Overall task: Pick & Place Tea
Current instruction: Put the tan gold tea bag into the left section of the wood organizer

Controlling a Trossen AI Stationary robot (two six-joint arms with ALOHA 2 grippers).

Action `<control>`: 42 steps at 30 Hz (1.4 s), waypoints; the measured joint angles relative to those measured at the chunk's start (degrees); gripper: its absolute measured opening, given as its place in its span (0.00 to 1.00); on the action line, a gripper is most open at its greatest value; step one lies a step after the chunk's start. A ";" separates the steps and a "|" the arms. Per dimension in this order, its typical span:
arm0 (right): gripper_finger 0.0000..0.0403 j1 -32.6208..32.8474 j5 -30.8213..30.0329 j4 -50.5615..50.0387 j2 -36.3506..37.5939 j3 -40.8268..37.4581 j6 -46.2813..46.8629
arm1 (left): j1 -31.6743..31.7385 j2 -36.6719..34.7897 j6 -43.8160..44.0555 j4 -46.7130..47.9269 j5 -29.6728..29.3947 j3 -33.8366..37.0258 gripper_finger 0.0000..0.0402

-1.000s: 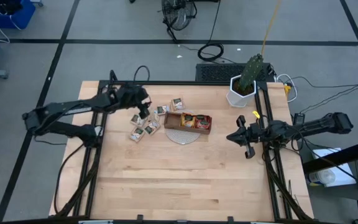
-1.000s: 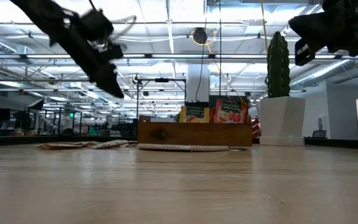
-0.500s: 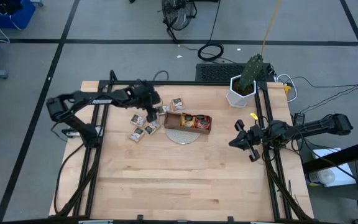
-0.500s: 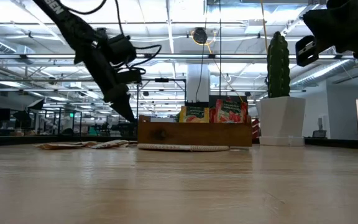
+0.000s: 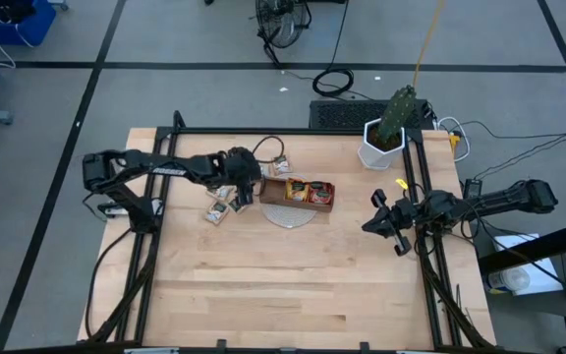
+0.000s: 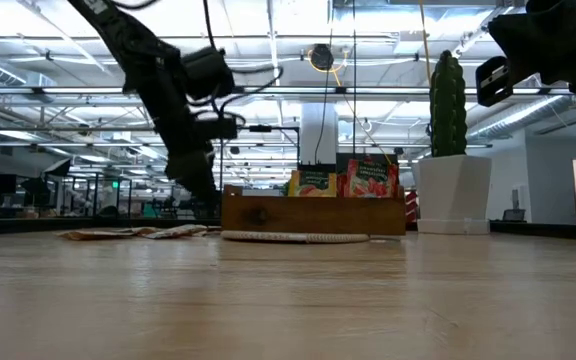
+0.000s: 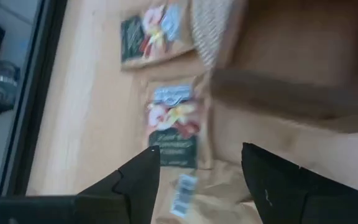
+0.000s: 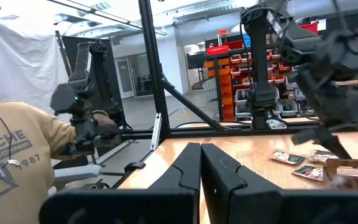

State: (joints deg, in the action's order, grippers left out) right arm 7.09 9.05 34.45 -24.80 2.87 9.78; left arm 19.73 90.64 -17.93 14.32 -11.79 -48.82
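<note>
Several beige tea sachets (image 5: 226, 200) lie loose on the table (image 5: 293, 285) at the upper left of the high view, just left of the wooden tray (image 5: 298, 193), which already stands red and orange packets upright in its right-hand part. Your left gripper (image 5: 248, 183) hangs low over that scatter, close to the tray's left end; in the left wrist view its fingers (image 7: 138, 180) stand well apart with nothing between them, and one sachet (image 7: 174, 126) lies flat right ahead of the gap.

Your right gripper (image 5: 389, 218) waits at the right edge of the table, fingers pressed together and empty.

Watch the descent — the sachets are thin and flat, so I judge the fingertips could skid over the paper or push it along the wood instead of pinching it. Neighbouring packets lie touching or overlapping, so you may well lift two at once. The tray wall sits just beside the gripper — a slightly off approach could nudge the tray and tip the packets standing inside. The woven mat (image 5: 286, 212) under the tray could slide with it.
</note>
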 joint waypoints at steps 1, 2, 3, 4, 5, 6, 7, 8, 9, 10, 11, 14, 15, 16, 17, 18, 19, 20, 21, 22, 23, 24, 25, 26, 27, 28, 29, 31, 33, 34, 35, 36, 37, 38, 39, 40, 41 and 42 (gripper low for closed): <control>0.00 0.00 0.01 -0.01 0.00 0.00 0.00 | 0.72 0.78 0.00 0.05 -0.02 0.00 0.57; 0.00 0.00 -0.01 -0.02 0.00 0.00 0.00 | 1.45 1.79 0.02 0.16 -0.04 0.00 0.57; 0.00 0.00 -0.01 -0.03 0.00 0.00 0.00 | 2.12 2.83 0.03 0.02 -0.04 0.00 0.57; 0.00 0.00 0.01 0.01 0.00 0.00 0.00 | 2.66 3.96 -0.03 -0.23 -0.01 0.00 0.57; 0.00 0.00 -0.01 -0.01 0.00 0.00 0.00 | 3.07 5.03 -0.32 -0.77 0.04 0.02 0.57; 0.00 0.00 0.01 -0.01 0.00 -0.02 0.00 | 3.42 6.04 -0.63 -1.69 0.20 0.02 0.57; 0.00 0.00 0.01 -0.01 0.00 -0.04 0.00 | 3.66 6.99 -1.14 -2.52 0.24 0.02 0.57; 0.00 0.00 0.00 -0.01 0.00 -0.04 0.00 | 3.81 8.00 -1.56 -3.43 0.26 0.02 0.57; 0.00 0.00 0.01 -0.01 -0.01 -0.04 0.00 | 3.89 8.89 -1.62 -4.87 0.22 -0.04 0.57; 0.00 0.00 0.01 -0.01 -0.02 -0.04 0.00 | 3.97 9.42 -1.81 -5.73 0.71 -0.13 0.57; 0.00 0.00 0.01 -0.01 -0.01 -0.04 0.00 | 4.11 9.95 -1.87 -6.47 1.06 -0.16 0.57; 0.00 0.00 0.01 -0.01 -0.02 -0.04 0.01 | 4.17 10.92 -1.84 -8.16 1.25 -0.20 0.57; 0.00 0.00 0.01 -0.01 -0.02 -0.04 0.00 | 4.17 11.04 -1.87 -8.42 1.22 -0.17 0.57; 0.00 0.00 0.01 -0.01 -0.02 -0.04 0.00 | 4.22 11.08 -1.87 -8.70 0.95 -0.17 0.57; 0.00 0.00 0.01 -0.01 0.00 -0.04 0.01 | 4.26 11.10 -1.91 -8.91 0.62 -0.15 0.57; 0.00 0.00 0.01 -0.01 -0.01 -0.04 0.01 | 4.26 11.10 -2.12 -9.03 -0.30 -0.13 0.57; 0.00 0.00 0.01 -0.01 -0.02 -0.04 0.00 | 4.24 11.11 -2.63 -9.01 -1.99 -0.13 0.57; 0.00 0.00 0.01 -0.01 -0.02 -0.04 0.00 | 4.39 10.99 -3.01 -8.83 -4.40 -0.09 0.57; 0.00 0.00 0.01 -0.01 0.00 -0.04 0.00 | 4.70 10.97 -3.21 -8.78 -6.89 -0.04 0.57; 0.00 0.00 0.01 0.00 0.00 -0.04 0.01 | 5.11 10.97 -3.24 -8.79 -9.03 -0.02 0.57; 0.00 0.00 0.01 -0.01 -0.02 -0.04 0.00 | 5.54 10.97 -3.31 -8.91 -10.20 0.02 0.57; 0.00 0.00 0.01 -0.01 -0.02 -0.04 0.00 | 6.01 10.98 -3.38 -9.16 -10.32 0.07 0.57; 0.00 0.00 0.01 -0.01 0.00 -0.04 0.00 | 6.40 10.99 -3.42 -9.45 -9.75 0.07 0.56; 0.00 0.00 0.01 0.01 0.00 -0.07 0.00 | 6.81 10.99 -3.45 -9.69 -8.59 0.07 0.55; 0.00 0.00 0.01 -0.01 -0.01 -0.07 0.01 | 7.30 10.97 -3.71 -9.87 -7.21 0.07 0.54; 0.00 0.00 0.01 -0.01 -0.02 -0.07 0.00 | 7.66 10.97 -4.33 -9.98 -5.78 0.07 0.52; 0.00 0.00 0.01 0.00 -0.02 -0.07 0.01 | 7.94 10.96 -5.28 -10.11 -4.59 0.07 0.50; 0.00 0.00 0.01 -0.01 -0.02 -0.07 0.01 | 8.13 10.94 -7.12 -10.12 -4.06 0.07 0.46; 0.00 0.00 0.01 -0.01 -0.02 -0.09 0.00 | 8.68 10.02 -7.80 -9.14 -4.28 0.08 0.42; 0.00 0.00 0.01 -0.01 0.00 -0.09 0.00 | 9.29 9.14 -6.74 -8.45 -4.14 0.24 0.40; 0.00 0.00 0.01 -0.01 0.00 -0.09 0.00 | 10.06 8.23 -4.52 -8.43 -3.45 0.17 0.39; 0.00 0.00 0.01 -0.01 -0.01 -0.09 0.01 | 10.99 7.18 -1.78 -8.02 -1.31 -0.35 0.37; 0.00 0.02 0.01 -0.01 -0.02 -0.09 0.02 | 12.05 5.71 1.41 -6.41 1.94 -1.00 0.36; 0.00 0.00 0.01 -0.01 0.00 -0.09 0.02 | 13.22 4.32 4.79 -4.10 5.86 -1.91 0.36; 0.00 0.01 0.01 0.01 0.00 -0.09 0.02 | 14.44 3.41 8.31 -1.52 9.74 -3.26 0.36; 0.00 0.00 0.01 0.00 -0.01 -0.09 0.01 | 15.48 3.17 11.38 1.38 12.63 -5.05 0.37; 0.00 0.02 0.01 -0.01 -0.02 -0.09 0.02 | 16.41 3.29 13.10 5.26 14.39 -7.09 0.38; 0.00 0.00 0.01 -0.01 -0.02 -0.09 0.02 | 17.39 3.45 13.54 9.73 14.73 -9.10 0.40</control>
State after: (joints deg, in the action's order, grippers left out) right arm 7.09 9.06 34.44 -24.81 2.79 9.80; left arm 37.11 94.09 -4.39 24.06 2.93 -57.92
